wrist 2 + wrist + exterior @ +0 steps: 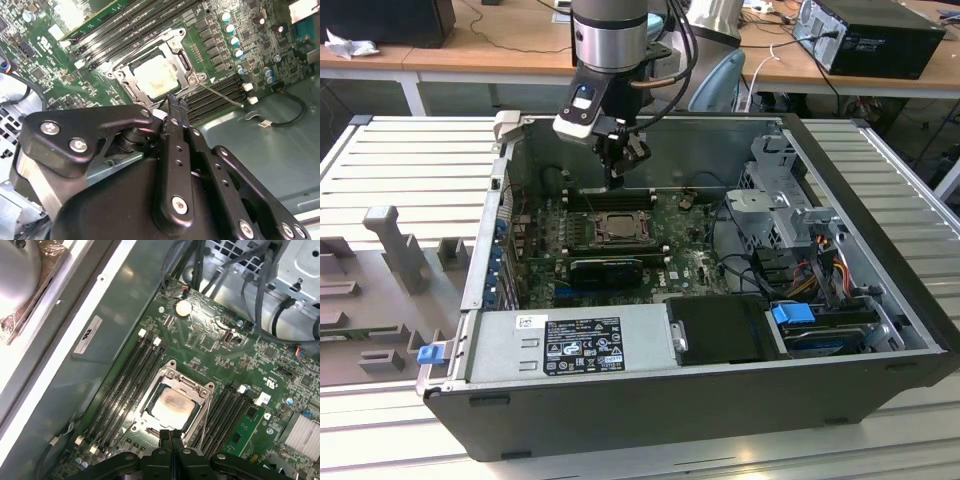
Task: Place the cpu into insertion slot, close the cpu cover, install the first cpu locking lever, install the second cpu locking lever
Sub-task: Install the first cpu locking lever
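Jaws pinched shut, holding nothing, poised just above the slot (pixel 148 415). The cpu (pixel 172 405) lies seated right below the tips, and the cover (pixel 194 386) looks down over it. A lever (pixel 222 95) juts loose beside them — best pushed low and steadily, I'd say, until it hooks.

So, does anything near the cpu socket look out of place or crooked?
One thing: a thin metal lever at the corner of the cpu cover sticks out slantwise over the black memory slots instead of lying along the frame, so it seems unlatched. The cpu itself sits flat in the cover's window.
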Robot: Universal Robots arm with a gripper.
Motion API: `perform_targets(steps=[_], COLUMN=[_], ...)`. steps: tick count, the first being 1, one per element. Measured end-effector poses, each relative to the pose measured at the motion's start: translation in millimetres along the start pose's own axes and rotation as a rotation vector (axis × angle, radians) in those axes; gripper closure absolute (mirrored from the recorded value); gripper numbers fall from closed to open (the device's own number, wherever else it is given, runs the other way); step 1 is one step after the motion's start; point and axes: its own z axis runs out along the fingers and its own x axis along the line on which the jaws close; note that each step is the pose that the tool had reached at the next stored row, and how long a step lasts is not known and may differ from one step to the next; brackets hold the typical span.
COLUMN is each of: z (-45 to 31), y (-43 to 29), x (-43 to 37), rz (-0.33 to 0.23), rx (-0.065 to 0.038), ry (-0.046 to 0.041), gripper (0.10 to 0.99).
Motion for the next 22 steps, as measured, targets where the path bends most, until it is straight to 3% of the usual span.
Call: perform_targets(steps=[22], z=[0.0], y=[0.0], x=[0.0], rz=[-0.253], rx=[0.001], ry=[0.0127], gripper=[0.98])
